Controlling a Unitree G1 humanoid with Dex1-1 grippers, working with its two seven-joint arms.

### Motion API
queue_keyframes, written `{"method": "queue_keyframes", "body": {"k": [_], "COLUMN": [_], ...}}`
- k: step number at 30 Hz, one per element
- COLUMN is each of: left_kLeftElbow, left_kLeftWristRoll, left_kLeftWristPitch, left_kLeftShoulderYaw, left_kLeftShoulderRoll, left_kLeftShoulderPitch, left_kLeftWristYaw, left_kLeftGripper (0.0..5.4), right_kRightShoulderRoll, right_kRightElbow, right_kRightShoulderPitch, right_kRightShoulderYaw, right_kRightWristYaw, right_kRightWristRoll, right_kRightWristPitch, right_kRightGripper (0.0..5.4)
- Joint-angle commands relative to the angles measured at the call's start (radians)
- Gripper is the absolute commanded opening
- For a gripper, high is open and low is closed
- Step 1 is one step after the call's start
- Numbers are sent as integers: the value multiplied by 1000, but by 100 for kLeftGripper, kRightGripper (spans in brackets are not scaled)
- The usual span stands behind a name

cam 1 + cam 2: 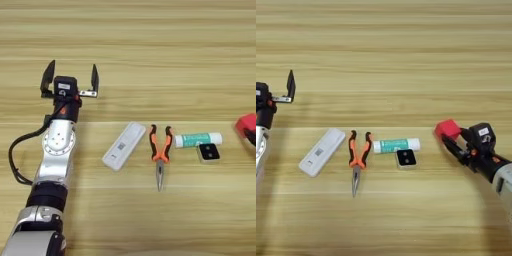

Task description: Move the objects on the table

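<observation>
No readable text anywhere. The flat white plastic device [124, 145] carries a small grey printed patch, and the green-and-white tube [198, 140] has label markings, both too small to make out.

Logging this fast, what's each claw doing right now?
Left claw: open, holding nothing, above the table.
Right claw: closed on the red cube.

A light wood-grain table [150, 45] with horizontal plank stripes fills the whole view, evenly lit.

red cube [447, 129] | in right hand [452, 138] | block [406, 158] below tube [396, 145]
</observation>
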Motion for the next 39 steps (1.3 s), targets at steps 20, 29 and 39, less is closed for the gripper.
{"method": "queue_keyframes", "body": {"k": [20, 29, 39], "left_kLeftElbow": [-119, -241, -389], "left_kLeftWristRoll": [-112, -218, -353], "left_kLeftWristPitch": [68, 105, 264], "left_kLeftShoulderYaw": [-107, -246, -318], "left_kLeftShoulderRoll": [40, 103, 161], "left_kLeftShoulderPitch": [45, 59, 59], "left_kLeftWristYaw": [-345, -685, -944], "left_kLeftGripper": [540, 540, 540], "right_kRightShoulderRoll": [-120, -160, -213], "right_kRightElbow": [-156, -167, -230], "right_kRightShoulderPitch": [-92, -141, -153], "right_kRightShoulderYaw": [71, 114, 139], "right_kRightWristYaw": [173, 284, 437], "right_kRightWristRoll": [10, 15, 53], "right_kRightWristPitch": [66, 39, -4], "right_kRightGripper": [230, 230, 230]}}
